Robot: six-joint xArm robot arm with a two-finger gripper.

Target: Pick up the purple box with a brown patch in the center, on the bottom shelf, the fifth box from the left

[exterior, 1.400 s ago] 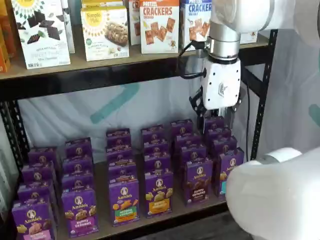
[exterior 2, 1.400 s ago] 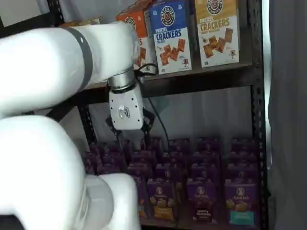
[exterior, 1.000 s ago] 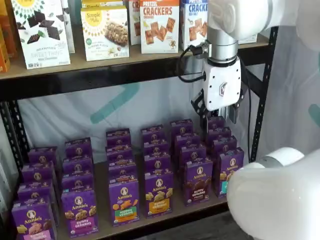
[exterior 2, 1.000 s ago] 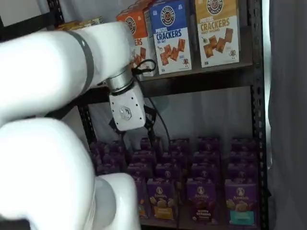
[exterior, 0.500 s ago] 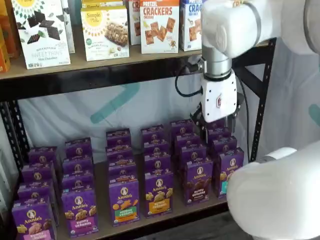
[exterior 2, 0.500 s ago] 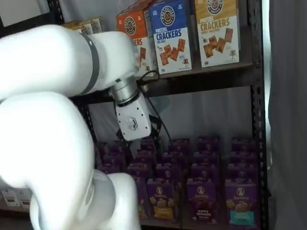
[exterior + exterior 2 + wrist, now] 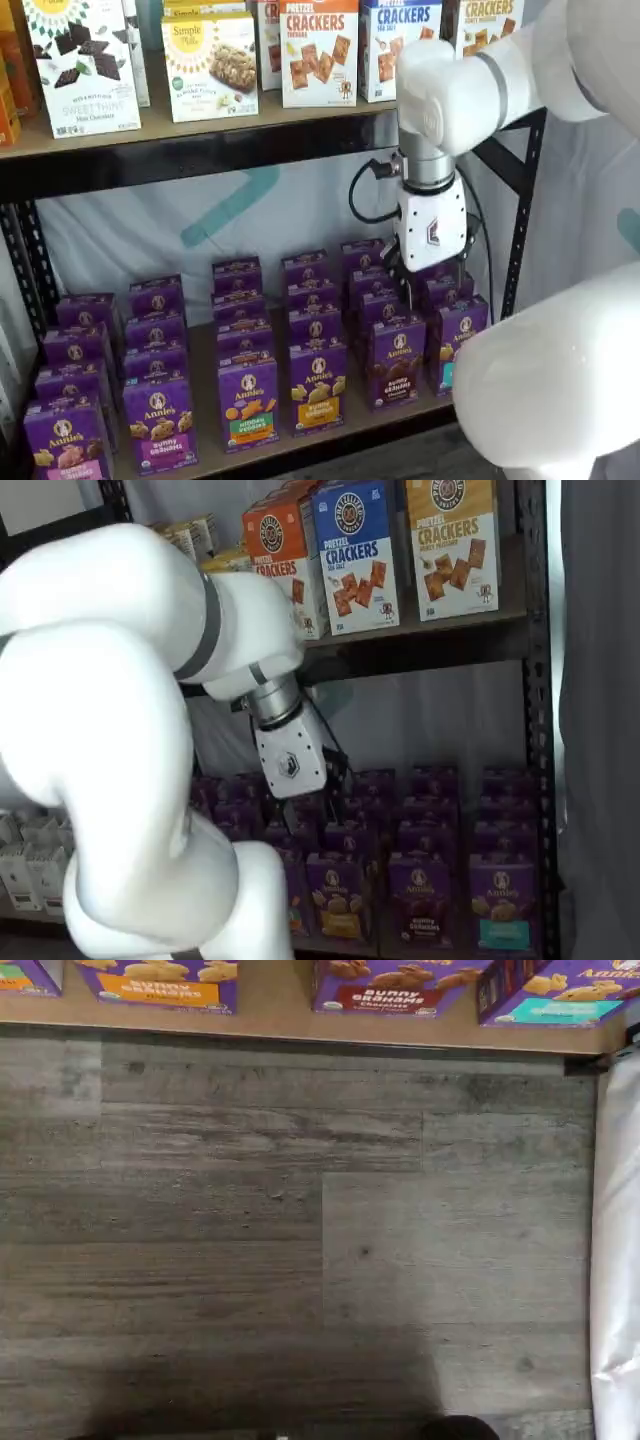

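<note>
The purple box (image 7: 397,364) with the dark brown centre patch stands at the front of the bottom shelf (image 7: 352,417). It also shows in a shelf view (image 7: 418,899), and its lower edge shows in the wrist view (image 7: 398,982). My gripper (image 7: 428,280) hangs above and behind it, over the back rows of purple boxes, and shows in both shelf views (image 7: 314,802). Its black fingers blend into the boxes behind them, so no gap can be made out. Nothing is seen held.
Neighbouring front boxes have a yellow band (image 7: 318,386), an orange-and-green band (image 7: 248,400) and a teal band (image 7: 503,902). Cracker boxes (image 7: 318,50) stand on the upper board. A black rack post (image 7: 521,200) is to the right. Grey plank floor (image 7: 300,1240) lies below.
The arm has swung and lowered the gripper toward the bottom-shelf boxes, shifting it a little sideways across their back rows. The boxes have not moved.
</note>
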